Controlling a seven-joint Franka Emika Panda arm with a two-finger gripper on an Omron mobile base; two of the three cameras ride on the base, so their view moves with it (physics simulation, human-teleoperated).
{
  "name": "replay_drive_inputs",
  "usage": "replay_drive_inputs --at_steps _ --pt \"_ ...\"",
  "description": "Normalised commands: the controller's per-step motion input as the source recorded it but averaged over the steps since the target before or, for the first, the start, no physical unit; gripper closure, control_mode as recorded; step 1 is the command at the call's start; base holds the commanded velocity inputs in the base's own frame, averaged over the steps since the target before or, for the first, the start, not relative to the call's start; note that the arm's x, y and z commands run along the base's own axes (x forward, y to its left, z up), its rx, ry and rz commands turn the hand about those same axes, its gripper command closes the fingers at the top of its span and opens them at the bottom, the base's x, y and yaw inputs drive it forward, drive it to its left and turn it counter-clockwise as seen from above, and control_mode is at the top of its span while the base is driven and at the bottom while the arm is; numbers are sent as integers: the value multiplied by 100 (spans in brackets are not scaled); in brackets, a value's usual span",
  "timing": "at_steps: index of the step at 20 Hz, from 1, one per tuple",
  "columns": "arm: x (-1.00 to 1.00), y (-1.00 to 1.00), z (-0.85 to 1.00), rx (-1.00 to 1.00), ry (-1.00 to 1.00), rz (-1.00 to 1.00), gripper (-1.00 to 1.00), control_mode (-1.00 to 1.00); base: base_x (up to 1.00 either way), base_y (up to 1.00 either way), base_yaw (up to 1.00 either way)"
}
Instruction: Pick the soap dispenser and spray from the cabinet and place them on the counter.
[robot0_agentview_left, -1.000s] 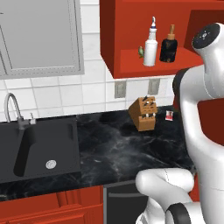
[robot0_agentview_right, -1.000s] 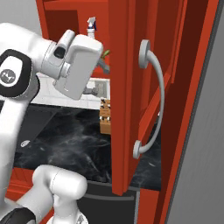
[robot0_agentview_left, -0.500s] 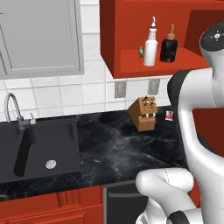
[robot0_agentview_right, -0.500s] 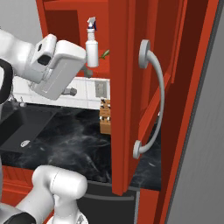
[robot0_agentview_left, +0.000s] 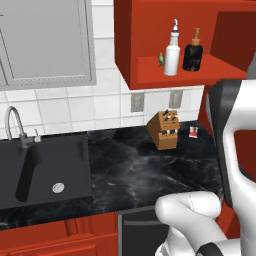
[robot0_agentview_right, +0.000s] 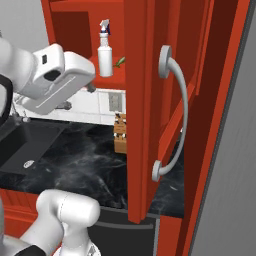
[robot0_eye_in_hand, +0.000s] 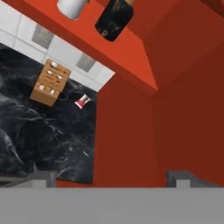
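The claw (robot0_eye_in_hand: 109, 179) hangs released. On the cabinet (robot0_agentview_left: 150, 45) shelf, the spray (robot0_agentview_left: 172, 50) stands just beside the soap dispenser (robot0_agentview_left: 193, 51), at its 9 o'clock. Both look rigid, light, slippery; their bodies suit gripping best.

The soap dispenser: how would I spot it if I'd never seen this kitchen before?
Look up at the open red wall cabinet above the black counter. Two bottles stand side by side on its bottom shelf. The soap dispenser is the squat dark one with a tan pump top, to the right of the slimmer white spray in the left base view.
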Motion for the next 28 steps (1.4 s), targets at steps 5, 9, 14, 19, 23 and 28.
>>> replay_drive_inputs --at_steps 5,9,14,19,23,28 --pt "0 10 -3 8 -7 22 -100 -100 0 0 0" --pt "0 5 0 5 -11 17 -100 -100 0 0 0" --pt "0 8 0 7 -14 14 -100 -100 0 0 0" --pt "8 3 4 16 -4 2 -100 -100 0 0 0" --pt "17 6 11 22 0 0 -100 -100 0 0 0" --pt "22 11 15 24 1 0 -100 -100 0 0 0"
